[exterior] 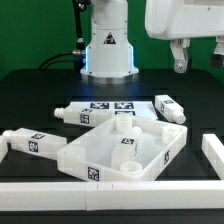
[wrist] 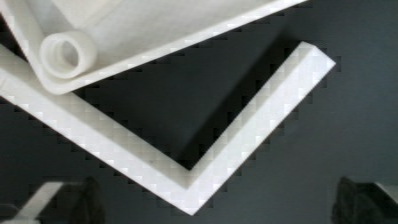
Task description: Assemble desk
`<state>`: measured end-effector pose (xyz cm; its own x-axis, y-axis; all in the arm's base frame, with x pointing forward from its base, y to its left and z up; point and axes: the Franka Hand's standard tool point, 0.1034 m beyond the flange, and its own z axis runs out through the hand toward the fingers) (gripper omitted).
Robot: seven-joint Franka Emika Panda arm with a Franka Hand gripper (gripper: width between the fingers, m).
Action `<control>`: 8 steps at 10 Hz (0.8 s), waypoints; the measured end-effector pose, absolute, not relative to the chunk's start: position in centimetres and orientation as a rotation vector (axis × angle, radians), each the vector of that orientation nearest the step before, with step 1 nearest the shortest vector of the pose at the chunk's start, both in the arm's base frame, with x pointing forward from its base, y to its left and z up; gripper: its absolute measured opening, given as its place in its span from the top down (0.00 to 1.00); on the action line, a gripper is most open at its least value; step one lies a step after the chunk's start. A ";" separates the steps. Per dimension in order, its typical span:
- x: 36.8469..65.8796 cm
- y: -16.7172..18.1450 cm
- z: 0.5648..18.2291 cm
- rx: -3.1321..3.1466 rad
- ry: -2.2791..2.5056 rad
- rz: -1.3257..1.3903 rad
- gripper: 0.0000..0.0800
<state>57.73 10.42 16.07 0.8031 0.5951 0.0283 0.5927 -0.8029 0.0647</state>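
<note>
Dark counter (exterior: 30,100). Big white desk top (exterior: 108,163) lies mid-counter, open side up. Hand (exterior: 197,62) hangs high over exterior view's right side, jaws wide, holding nothing. Leg (exterior: 30,143) lies flat just beside top, exterior view's left.

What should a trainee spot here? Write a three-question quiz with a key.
1. True or false: the jaws hold a leg.
2. Where does the top lie? A) flat on the table; B) in the jaws; C) up on four legs.
3. Fill in: the light on the base is ___.
Key: 1 false, the jaws are open and empty; 2 A; 3 blue.
</note>
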 end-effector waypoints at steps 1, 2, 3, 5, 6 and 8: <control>57.7 10.4 16.1 2.933 0.967 0.073 0.19; 57.7 10.4 16.1 2.933 0.967 0.073 0.19; 57.7 10.4 16.1 2.933 0.966 0.073 0.19; 57.7 10.3 16.0 2.940 0.948 0.081 0.19; 56.9 9.5 15.8 2.971 0.836 0.103 0.19; 54.6 7.0 14.6 3.019 0.658 0.109 0.19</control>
